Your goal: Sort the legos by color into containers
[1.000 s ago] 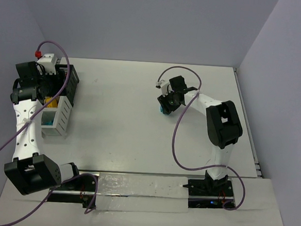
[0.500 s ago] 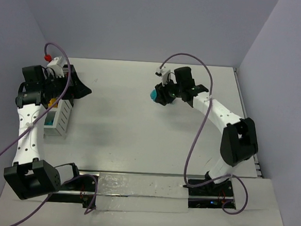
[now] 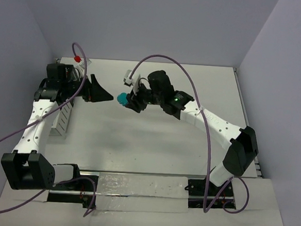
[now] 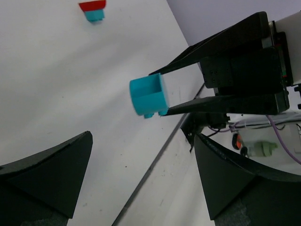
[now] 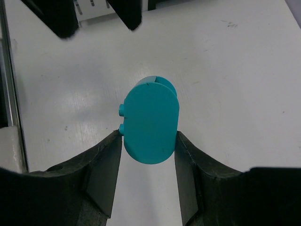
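The right arm reaches across the bench with the right jaws clamped on a cyan lego. They pinch it by its rear part, so most of the piece juts past the fingertips toward the other arm. The left arm faces it with the left jaws spread wide and touching nothing; in the left wrist view one finger stands to each side of the piece. The lego hangs in the air above the bench, between the two arms, near the left jaws but apart from them. I read this as a handover: the white container sits on the left arm's side, well apart from the right arm's base, so passing the piece spares a long reach (the black container I cannot pick out here). The pinch at the back leaves free surface for the left jaws to close on. Elsewhere on the bench a red lego lies touching a second cyan lego, not yet sorted.
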